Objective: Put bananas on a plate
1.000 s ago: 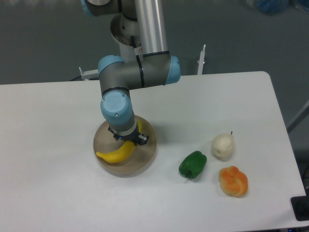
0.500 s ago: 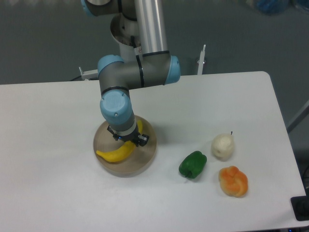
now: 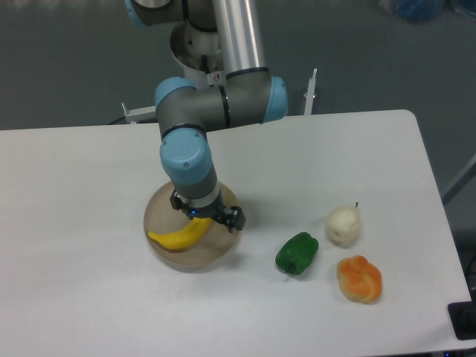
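Observation:
The yellow banana [image 3: 178, 237] lies on the round beige-tan plate [image 3: 199, 259] at the middle left of the table, its left tip near the plate's left rim. My gripper [image 3: 210, 216] points down over the plate's right half, just above the banana's right end, which it partly hides. The jaws look spread and no longer clamp the banana. The arm's wrist covers the back part of the plate.
A green pepper [image 3: 297, 253] lies to the right of the plate. A white pear-shaped fruit [image 3: 343, 225] and a lumpy orange fruit [image 3: 360, 279] lie further right. The arm's base stands behind the table's far edge.
The gripper has shifted to the right and slightly up over the plate. The banana has stayed where it lay on the plate.

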Motion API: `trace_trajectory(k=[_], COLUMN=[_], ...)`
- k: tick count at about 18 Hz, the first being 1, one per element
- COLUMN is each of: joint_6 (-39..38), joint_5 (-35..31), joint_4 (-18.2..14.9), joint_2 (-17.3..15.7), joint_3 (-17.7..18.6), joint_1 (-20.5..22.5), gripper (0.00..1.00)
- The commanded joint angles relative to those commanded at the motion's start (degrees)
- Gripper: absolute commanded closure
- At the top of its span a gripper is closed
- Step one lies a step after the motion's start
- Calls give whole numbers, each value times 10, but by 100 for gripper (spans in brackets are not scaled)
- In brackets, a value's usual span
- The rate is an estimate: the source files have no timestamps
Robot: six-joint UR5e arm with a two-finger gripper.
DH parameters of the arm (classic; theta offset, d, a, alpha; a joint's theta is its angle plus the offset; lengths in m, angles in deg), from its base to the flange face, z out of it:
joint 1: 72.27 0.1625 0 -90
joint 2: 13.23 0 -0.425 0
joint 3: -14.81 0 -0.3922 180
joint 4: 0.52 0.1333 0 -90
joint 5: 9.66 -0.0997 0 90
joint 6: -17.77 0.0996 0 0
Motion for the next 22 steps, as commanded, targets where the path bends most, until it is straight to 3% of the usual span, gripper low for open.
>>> trace_trajectory(k=[4,10,14,19,22], joint_6=[11,162,213,349,372], joint_5=[0,0,9,14,23], joint_4=[27,36,35,35,35], joint_2=[16,8,9,12,14], joint_3=[-39,-42,-68,-88,-102], joint_1=[26,96,126,153,164], gripper=[0,0,0,0,0])
